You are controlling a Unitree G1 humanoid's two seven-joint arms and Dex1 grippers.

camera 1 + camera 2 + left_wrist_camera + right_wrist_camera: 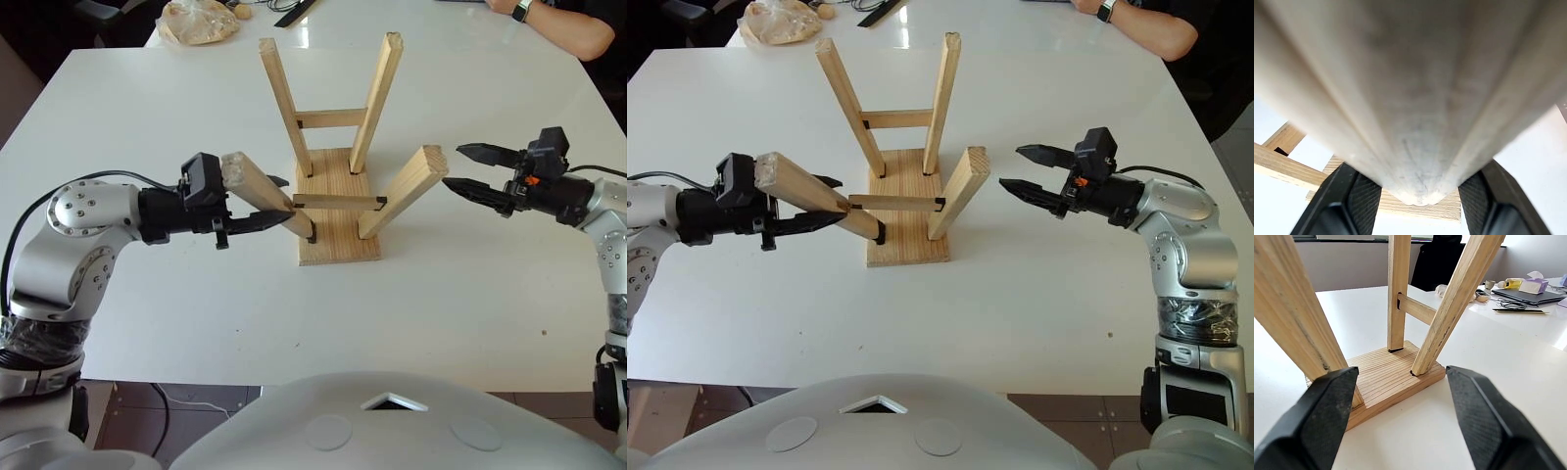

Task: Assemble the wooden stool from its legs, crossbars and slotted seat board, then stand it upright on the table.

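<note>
The wooden stool lies upside down at the table's middle, its seat board [343, 240] flat and all its legs pointing up. A crossbar [331, 118] joins the two far legs, another crossbar [338, 203] the two near ones. My left gripper [282, 201] is shut on the near left leg [257, 186]; in the left wrist view that leg [1410, 98] sits between the black pads [1364, 200]. My right gripper [454, 166] hangs open just right of the near right leg [407, 186], not touching it. Its fingers [1327, 416] frame the board [1396, 382] in the right wrist view.
A clear bag of bread [199, 20] lies at the table's far left corner. A person's arm [563, 24] rests at the far right edge. A laptop [1528, 294] and small items sit on a further table. White tabletop [196, 313] stretches bare around the stool.
</note>
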